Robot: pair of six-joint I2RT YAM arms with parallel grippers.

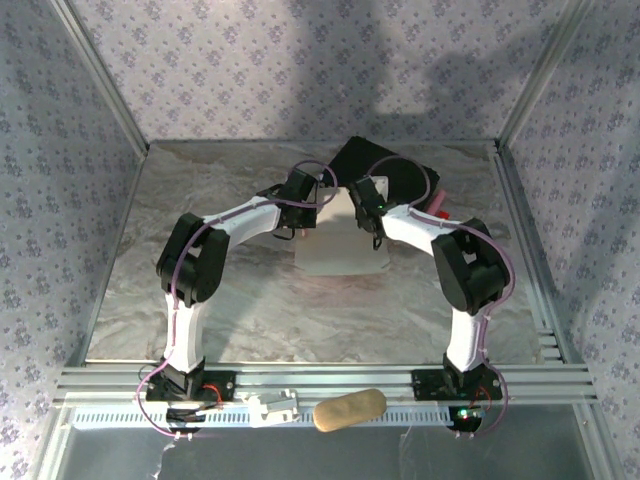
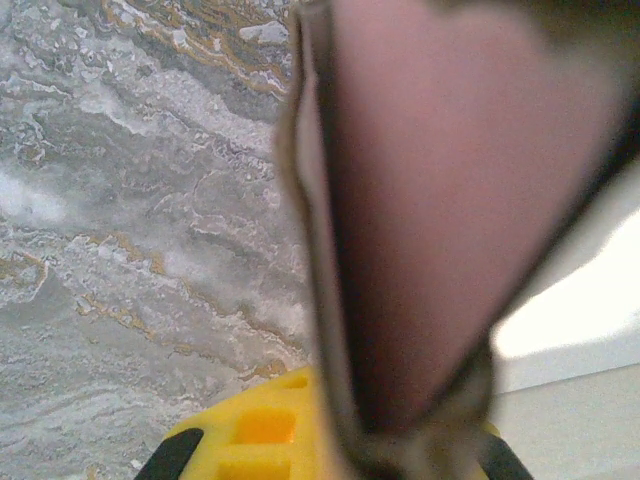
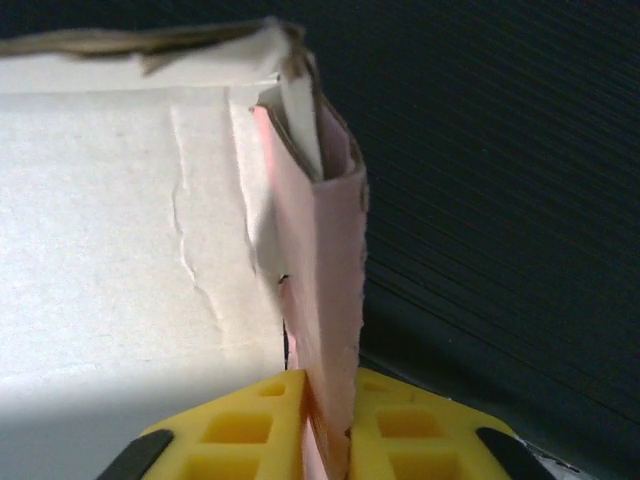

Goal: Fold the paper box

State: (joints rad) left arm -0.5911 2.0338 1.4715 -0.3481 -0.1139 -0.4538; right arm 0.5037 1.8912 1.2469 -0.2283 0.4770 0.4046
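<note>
The paper box (image 1: 335,250) sits in the middle of the table (image 1: 200,300), a little toward the far side, between my two arms. From above it reads as a pale, almost white sheet lying flat, with its sides lifted where both arms meet it. Up close the cardboard is pale pink on one face and white on the other. The white panel shows creases and a rough, torn-looking top edge where the corner folds over.

My left jaws are fully closed on a pink flap. It rises straight up out of them, blurred and very near the lens, with one yellow pad (image 2: 265,430) beside it. My right jaws are opening around an upright pink wall at the box's corner. A yellow pad (image 3: 245,430) is at one face of it and the other pad is at the opposite face.

Just beyond the box, at the far middle, lies the black case (image 1: 395,172). Its ribbed dark side is right beside the flap between my right jaws. I cannot tell whether it is open or what is in it. A tan oblong object (image 1: 350,410) rests on the near rail between the arm bases.
</note>
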